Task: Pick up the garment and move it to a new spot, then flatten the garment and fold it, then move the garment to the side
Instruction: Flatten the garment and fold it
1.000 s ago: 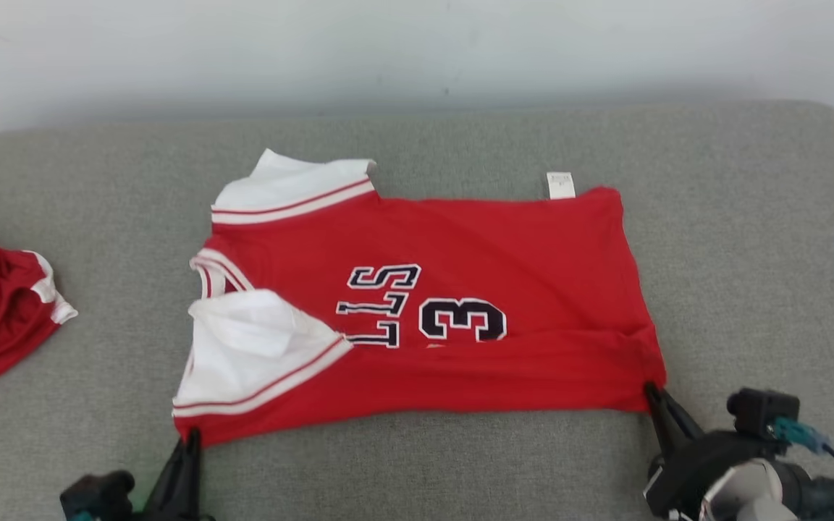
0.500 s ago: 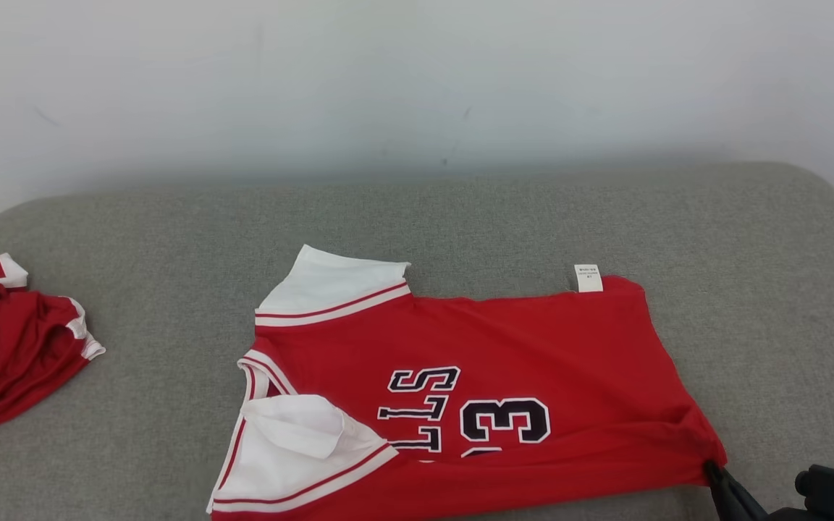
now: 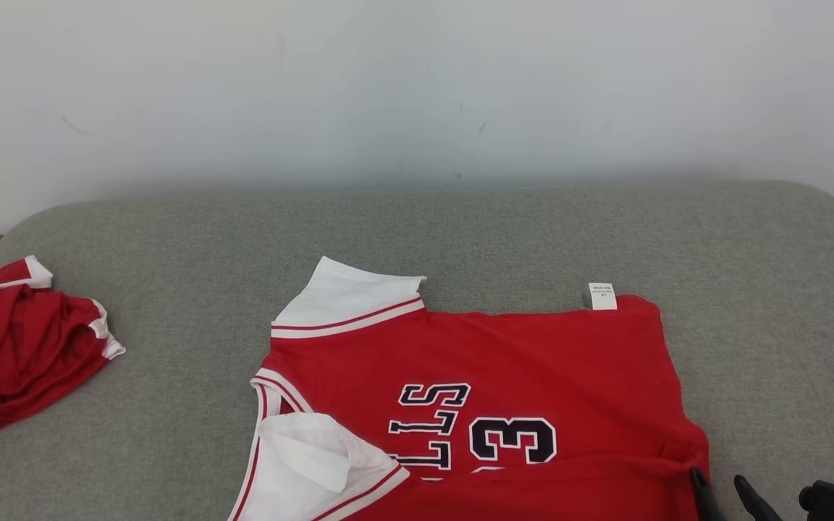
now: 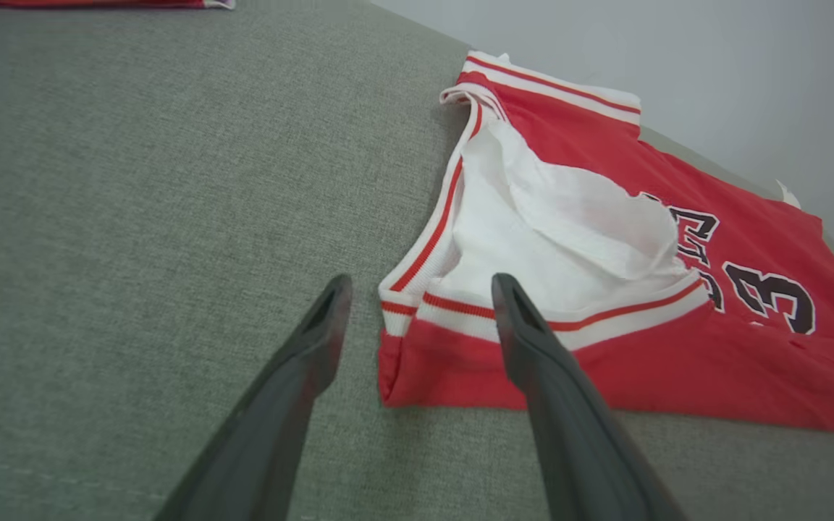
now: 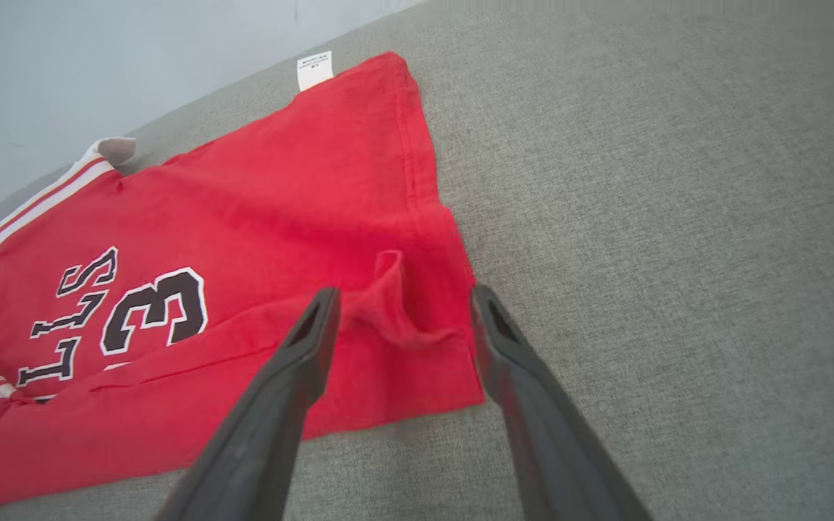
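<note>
The left tool [image 4: 420, 289] and right tool [image 5: 402, 300] have let go of the jersey [image 3: 533, 354], both now spread wide.

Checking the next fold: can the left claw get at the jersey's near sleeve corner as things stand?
Probably yes: the left claw stands open right at the jersey corner below the white sleeve, bare grey cushion beside it and nothing lying across.

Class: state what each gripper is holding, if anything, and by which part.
Nothing is held. Both jaws stand open: left gripper at the jersey's sleeve-side corner, right gripper astride its puckered hem corner.
</note>
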